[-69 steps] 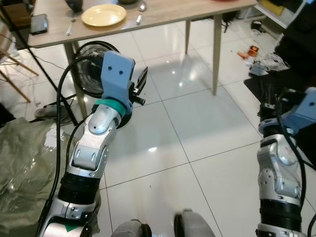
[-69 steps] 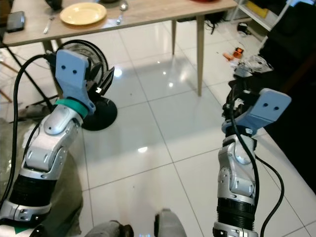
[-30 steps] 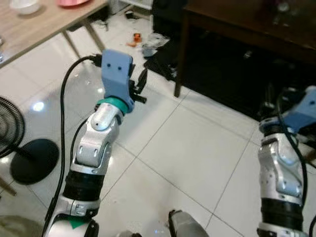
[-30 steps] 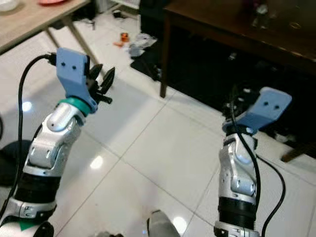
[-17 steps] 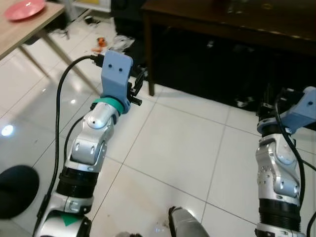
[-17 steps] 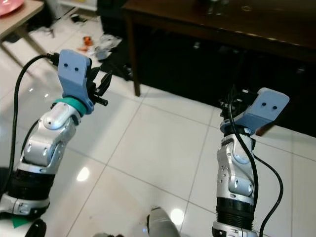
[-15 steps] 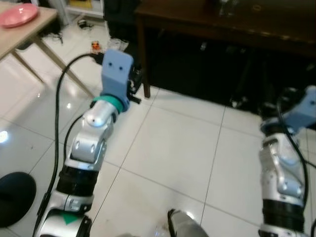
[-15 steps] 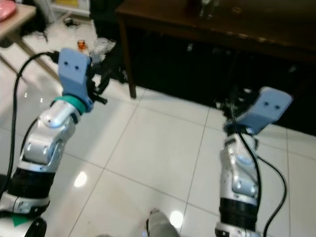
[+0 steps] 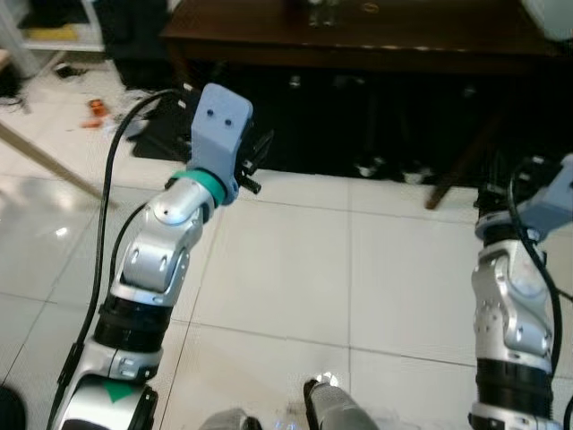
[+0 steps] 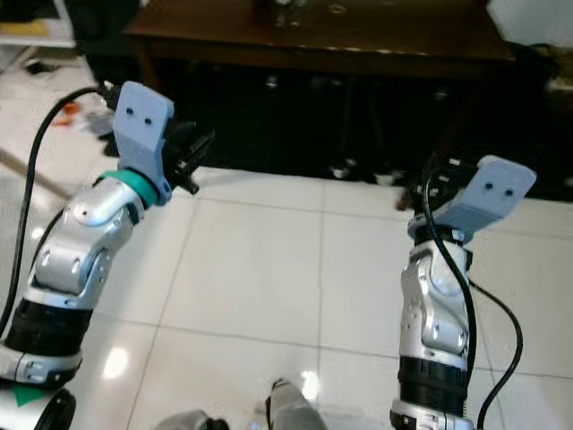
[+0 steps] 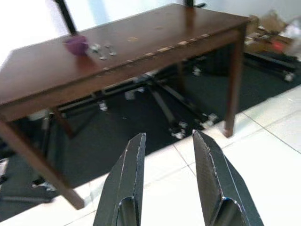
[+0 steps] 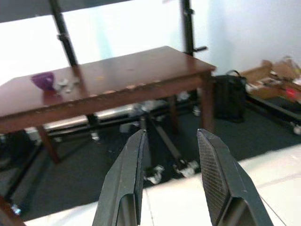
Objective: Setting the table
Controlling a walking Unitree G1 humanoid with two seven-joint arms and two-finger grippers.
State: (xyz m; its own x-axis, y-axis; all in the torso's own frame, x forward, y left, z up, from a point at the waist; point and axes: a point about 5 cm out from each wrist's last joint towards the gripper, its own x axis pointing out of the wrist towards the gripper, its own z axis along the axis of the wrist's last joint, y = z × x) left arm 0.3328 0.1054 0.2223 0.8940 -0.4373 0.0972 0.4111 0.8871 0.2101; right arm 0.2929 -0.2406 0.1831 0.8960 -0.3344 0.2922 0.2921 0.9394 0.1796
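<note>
While both the left claw [image 11: 167,181] and right claw [image 12: 171,181] hang spread and empty, I risk bumping the dark table [image 11: 117,61] edge or scattering the purple bowl [image 11: 76,44] beside the cutlery [image 11: 102,49].

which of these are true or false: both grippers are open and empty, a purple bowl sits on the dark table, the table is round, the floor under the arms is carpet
Both grippers are open and empty: true. The left gripper and right gripper hold nothing.
A purple bowl sits on the dark table: true.
The table is round: false. It is rectangular with straight edges.
The floor under the arms is carpet: false. It is glossy white tile.
</note>
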